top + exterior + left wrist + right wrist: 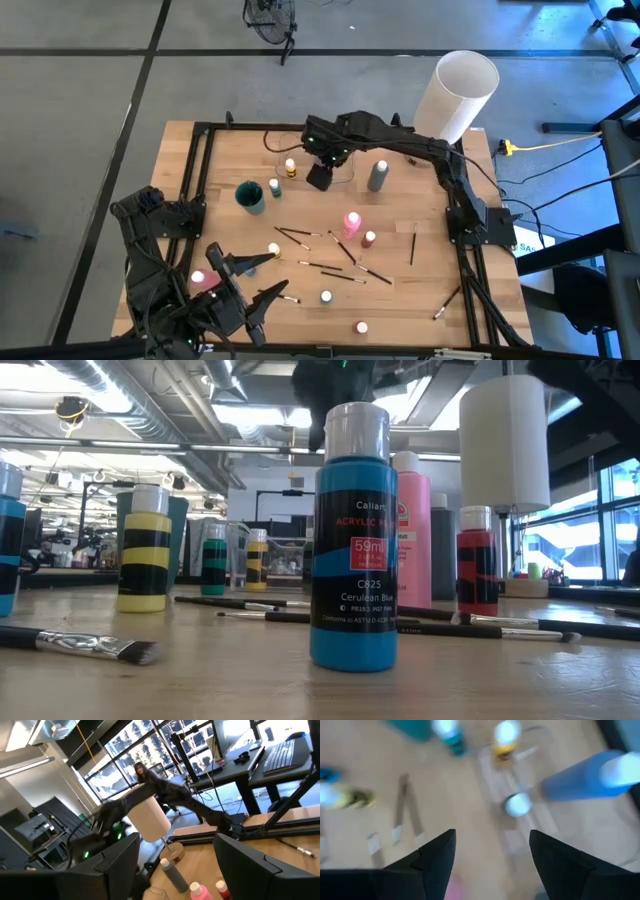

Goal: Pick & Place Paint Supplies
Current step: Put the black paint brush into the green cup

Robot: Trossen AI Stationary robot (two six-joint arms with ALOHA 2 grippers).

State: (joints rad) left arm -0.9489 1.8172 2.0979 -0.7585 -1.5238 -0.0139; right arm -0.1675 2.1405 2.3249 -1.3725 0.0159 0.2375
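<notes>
— Where do we find the paint supplies?

— Scattered over the tabletop (230, 150). We see the pink bottle (351, 224) near the middle, paintbrushes (345, 273) lying flat around it, a grey bottle (377, 175) farther back, and a cerulean blue bottle (353, 540) standing upright closest to the low camera.

— And the right tool (320, 176)?

— It hangs over the far middle of the tabletop, beside the grey bottle, fingers spread and pinching nothing; a small white-capped bottle (517, 804) shows below, between them.

— The left tool (258, 278)?

— It waits at the near left corner, fingers spread too, holding nothing. The white lamp (456, 93) stands at the far right corner.
</notes>
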